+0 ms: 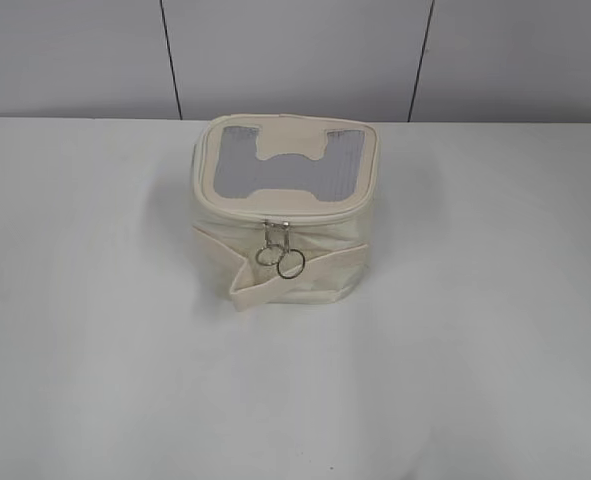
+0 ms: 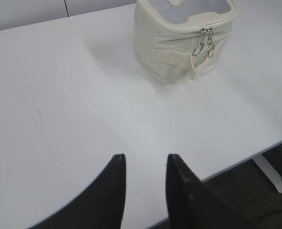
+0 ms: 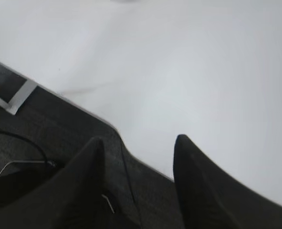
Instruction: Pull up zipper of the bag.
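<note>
The cream bag (image 1: 305, 268) stands upright mid-table, its top panel with the grey ribbed window facing up. The zipper (image 1: 278, 222) runs round the top edge; two silver ring pulls (image 1: 282, 258) hang side by side on the front. The bag also shows at the top of the left wrist view (image 2: 172, 59), with the pulls (image 2: 205, 45) on its near side. My left gripper (image 2: 145, 160) is open and empty, high over the table, far from the bag. My right gripper (image 3: 140, 143) is open and empty over the table's edge. Neither gripper shows in the exterior view.
The white table (image 1: 95, 330) spreads all round the bag. Its front edge (image 2: 245, 157) shows in the left wrist view, with a metal leg below. In the right wrist view the table edge (image 3: 83, 109) borders dark floor with a cable.
</note>
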Available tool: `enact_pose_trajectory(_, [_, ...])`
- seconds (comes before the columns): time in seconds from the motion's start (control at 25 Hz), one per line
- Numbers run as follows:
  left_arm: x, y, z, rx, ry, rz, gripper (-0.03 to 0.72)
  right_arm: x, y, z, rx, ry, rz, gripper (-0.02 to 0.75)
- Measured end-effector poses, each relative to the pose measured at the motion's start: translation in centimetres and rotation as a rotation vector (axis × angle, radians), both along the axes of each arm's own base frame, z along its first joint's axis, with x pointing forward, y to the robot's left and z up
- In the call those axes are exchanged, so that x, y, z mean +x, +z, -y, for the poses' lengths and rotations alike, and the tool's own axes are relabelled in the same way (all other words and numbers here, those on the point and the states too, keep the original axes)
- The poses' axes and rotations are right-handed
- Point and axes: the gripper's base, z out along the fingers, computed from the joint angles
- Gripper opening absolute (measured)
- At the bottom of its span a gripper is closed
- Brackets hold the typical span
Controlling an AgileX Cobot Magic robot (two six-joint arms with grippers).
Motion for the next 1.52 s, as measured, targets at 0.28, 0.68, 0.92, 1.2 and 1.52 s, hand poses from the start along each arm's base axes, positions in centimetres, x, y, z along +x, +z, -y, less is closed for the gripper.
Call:
enact_pose_trajectory(0.28, [0.9, -0.2, 0.4, -0.030, 0.008, 0.065, 0.224, -0.4, 0.0, 1.1, 0.063, -0.142, 0.074, 0.380])
enact_pose_trajectory(0.68, [1.0, -0.3, 0.4, -0.032, 0.009, 0.069, 0.207, 0.4, -0.4, 1.3, 0.138, -0.239, 0.077, 0.379])
enact_pose_trajectory(0.92, [1.0, -0.3, 0.4, -0.032, 0.011, 0.069, 0.207, 0.4, -0.4, 1.3, 0.139, -0.240, 0.079, 0.379])
enact_pose_trajectory(1.2, [1.0, -0.3, 0.7, -0.022, 0.286, 0.073, 0.207, 0.2, -0.4, 1.3, 0.138, -0.451, 0.114, 0.379])
enact_pose_trajectory(1.52, [1.1, -0.3, 0.8, -0.016, 0.412, 0.075, 0.207, 0.2, -0.4, 1.2, 0.134, -0.553, 0.121, 0.379])
